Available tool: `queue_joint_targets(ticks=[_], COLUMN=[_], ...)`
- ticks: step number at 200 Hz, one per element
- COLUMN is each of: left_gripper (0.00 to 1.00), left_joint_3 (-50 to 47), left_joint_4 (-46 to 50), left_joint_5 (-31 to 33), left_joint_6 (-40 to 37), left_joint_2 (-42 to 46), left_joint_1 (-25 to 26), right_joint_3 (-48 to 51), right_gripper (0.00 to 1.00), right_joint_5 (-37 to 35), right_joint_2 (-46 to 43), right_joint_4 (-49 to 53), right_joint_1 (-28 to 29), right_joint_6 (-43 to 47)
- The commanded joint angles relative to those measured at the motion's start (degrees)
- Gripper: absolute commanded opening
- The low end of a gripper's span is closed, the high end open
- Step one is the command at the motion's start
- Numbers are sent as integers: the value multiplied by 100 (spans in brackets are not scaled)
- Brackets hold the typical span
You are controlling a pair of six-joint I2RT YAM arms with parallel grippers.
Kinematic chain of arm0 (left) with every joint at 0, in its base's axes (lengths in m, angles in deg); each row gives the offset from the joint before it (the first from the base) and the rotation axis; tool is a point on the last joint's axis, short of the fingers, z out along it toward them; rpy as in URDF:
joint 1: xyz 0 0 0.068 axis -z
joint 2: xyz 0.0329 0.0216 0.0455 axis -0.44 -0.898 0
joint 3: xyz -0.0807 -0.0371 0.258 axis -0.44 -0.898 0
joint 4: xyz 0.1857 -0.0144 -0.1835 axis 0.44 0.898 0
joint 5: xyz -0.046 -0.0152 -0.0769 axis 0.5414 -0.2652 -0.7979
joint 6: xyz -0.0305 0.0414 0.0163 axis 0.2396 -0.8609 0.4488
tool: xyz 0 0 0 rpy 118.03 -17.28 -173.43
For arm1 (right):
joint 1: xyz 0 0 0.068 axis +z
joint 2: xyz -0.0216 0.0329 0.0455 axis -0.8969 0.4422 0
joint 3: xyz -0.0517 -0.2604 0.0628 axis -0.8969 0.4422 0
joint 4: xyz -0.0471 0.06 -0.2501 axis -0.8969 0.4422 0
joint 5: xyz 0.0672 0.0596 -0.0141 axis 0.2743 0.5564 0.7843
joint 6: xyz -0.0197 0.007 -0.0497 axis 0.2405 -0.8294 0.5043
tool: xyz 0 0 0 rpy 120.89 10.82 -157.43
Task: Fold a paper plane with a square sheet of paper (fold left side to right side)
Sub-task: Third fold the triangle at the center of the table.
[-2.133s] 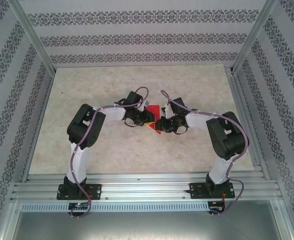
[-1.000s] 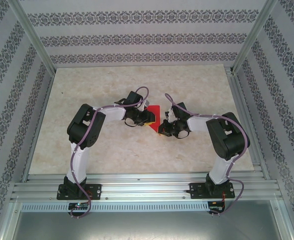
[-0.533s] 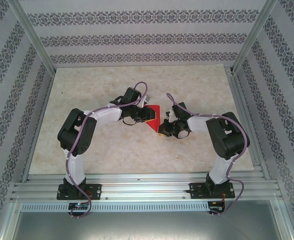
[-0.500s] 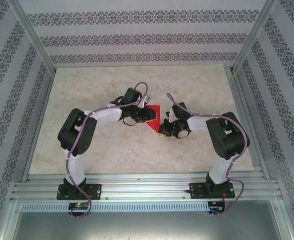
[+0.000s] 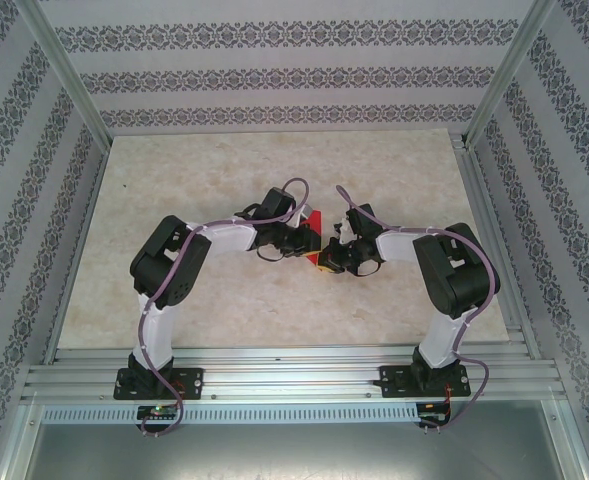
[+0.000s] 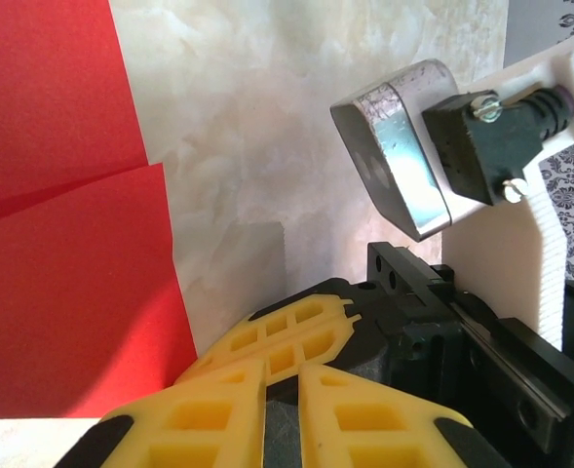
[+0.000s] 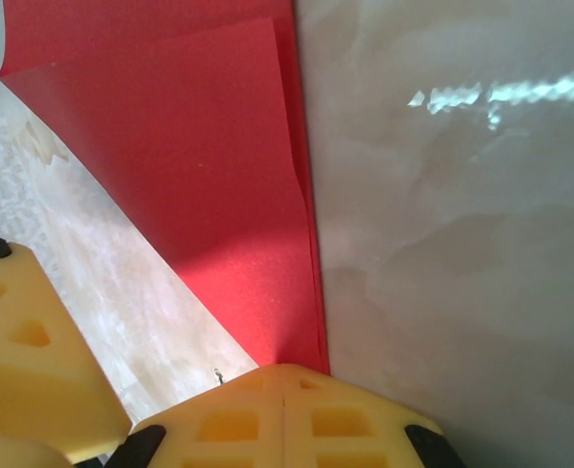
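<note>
Sheet of paper [image 7: 199, 175], edges cropped

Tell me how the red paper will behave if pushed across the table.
The sheet of paper looks thin, so probably floppy and very light. Its layers are only folded over, so a push may buckle them. The glossy table suggests it could slide.

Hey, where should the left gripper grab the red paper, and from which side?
Probably the edge of the sheet of paper facing the left gripper, coming edge-on from that side: thin, layered paper offers only an edge to pinch. The right gripper pinches another corner.
</note>
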Motion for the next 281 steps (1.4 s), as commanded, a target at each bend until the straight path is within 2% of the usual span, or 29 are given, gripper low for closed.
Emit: queue_joint_targets(ticks=[1, 37, 88, 141, 232, 281], left_gripper=[16, 16, 20, 21, 20, 20], left_joint_3=[-386, -680, -686, -553, -248, -55], left_joint_4=[-325, -430, -391, -522, -474, 473], left_joint_5=[416, 437, 303, 247, 522, 1157], left_joint_6=[229, 245, 213, 336, 462, -168], left_joint_2=[-258, 194, 582, 293, -282, -391], left_joint_1=[44, -156, -186, -89, 68, 26], right_joint_3=[241, 213, 149, 144, 108, 61], right_gripper=[0, 0, 0, 0, 0, 0], right_joint_5=[-993, -1006, -1019, -1075, -1163, -1434], right_joint_2=[375, 382, 401, 401, 436, 412], right_joint_4=[986, 1024, 1049, 1076, 1126, 1364], right_joint_1=[8, 17, 67, 78, 109, 140], right_joint_6=[110, 139, 142, 146, 150, 216])
